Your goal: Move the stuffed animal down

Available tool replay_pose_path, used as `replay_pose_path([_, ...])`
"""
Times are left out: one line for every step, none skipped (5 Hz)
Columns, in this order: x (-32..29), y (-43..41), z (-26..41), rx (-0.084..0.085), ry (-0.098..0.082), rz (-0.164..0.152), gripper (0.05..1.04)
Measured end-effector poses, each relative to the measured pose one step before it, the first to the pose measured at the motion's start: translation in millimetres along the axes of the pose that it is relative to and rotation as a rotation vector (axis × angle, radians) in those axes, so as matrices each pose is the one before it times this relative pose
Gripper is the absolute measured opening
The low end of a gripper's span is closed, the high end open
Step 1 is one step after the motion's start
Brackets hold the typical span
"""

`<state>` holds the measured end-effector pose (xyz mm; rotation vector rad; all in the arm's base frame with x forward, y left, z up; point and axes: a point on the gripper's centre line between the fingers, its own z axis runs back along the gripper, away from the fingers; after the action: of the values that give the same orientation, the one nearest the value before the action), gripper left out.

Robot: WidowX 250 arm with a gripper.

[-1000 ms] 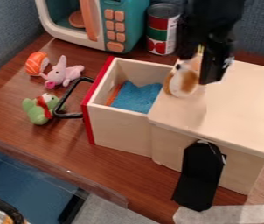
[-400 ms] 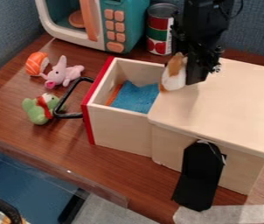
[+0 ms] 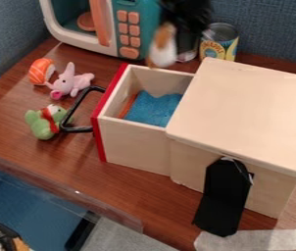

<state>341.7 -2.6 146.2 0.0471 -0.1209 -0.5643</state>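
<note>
Holding: brown-and-white stuffed animal [image 3: 162, 50] | black gripper [image 3: 180, 23]: squeezed closed on toy | spot: up near open drawer's [image 3: 134, 147] back edge | inside drawer: blue cloth [image 3: 154, 109] | beside handle: green toy [image 3: 44, 122]

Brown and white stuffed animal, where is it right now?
In the camera view, the stuffed animal is held up by the gripper, near the top, slightly right of the middle, above the far edge of the open drawer.
</note>
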Motion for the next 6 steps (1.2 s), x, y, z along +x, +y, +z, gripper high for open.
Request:
replay_pose_path([-16.41, 42.72, -6.16, 0.0430, -0.0135, 0.0893, 0.364])
replay_pose_path([-13.00, 34.21, -24.59, 0.0088, 0.0123, 0.0868, 0.364])
replay_pose_path([-3.99, 21.96, -18.53, 0.0391, -0.0003, 0.0596, 0.364])
replay_pose_path([3.12, 16.48, -15.57, 0.0208, -0.0071, 0.0480, 0.364])
replay_pose_path([-4.91, 11.92, -23.64, 0.0004, 0.0236, 0.0527, 0.364])
replay_pose_path([-3.33, 4.80, -26.63, -0.0213, 0.0420, 0.0425, 0.364])
